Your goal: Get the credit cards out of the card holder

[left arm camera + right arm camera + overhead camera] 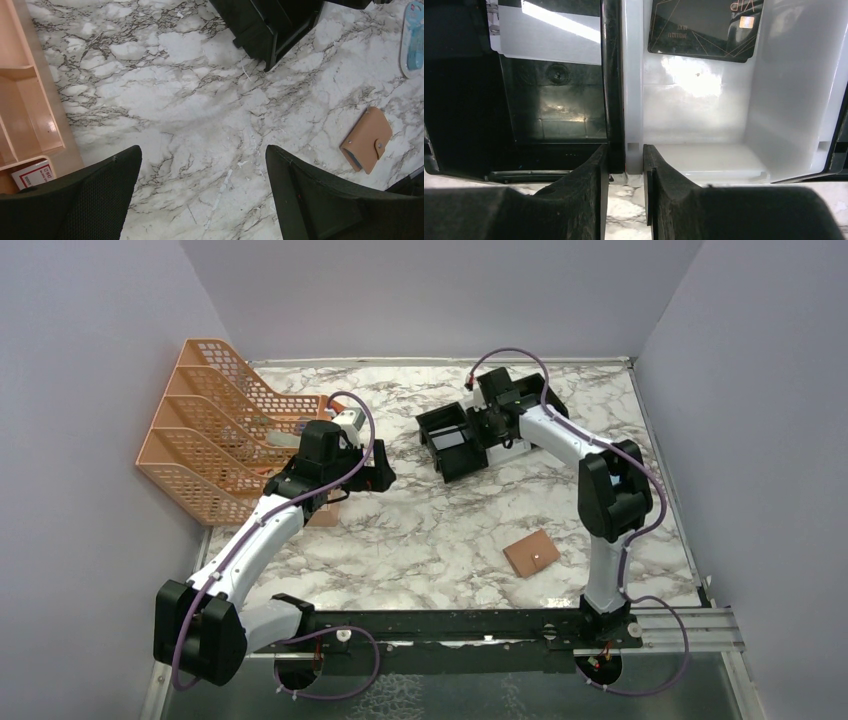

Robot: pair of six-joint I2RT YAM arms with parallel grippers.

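The tan card holder (531, 553) lies folded shut on the marble at the near right, and shows again, with its snap stud, in the left wrist view (366, 139). In the right wrist view a black credit card (704, 27) lies in the tray's white compartment. A greyish-silver card (546, 30) lies in the black compartment beside it. My right gripper (624, 150) is at the tray's near edge over the divider, its jaws a narrow gap apart with the divider held between them. My left gripper (202, 165) stands wide open above bare marble, far left of the holder.
The black-and-white tray (455, 440) sits at the back centre under the right arm. An orange mesh file rack (215, 425) fills the back left, close behind the left arm. A blue-and-white object (412, 40) lies near the right edge of the left wrist view.
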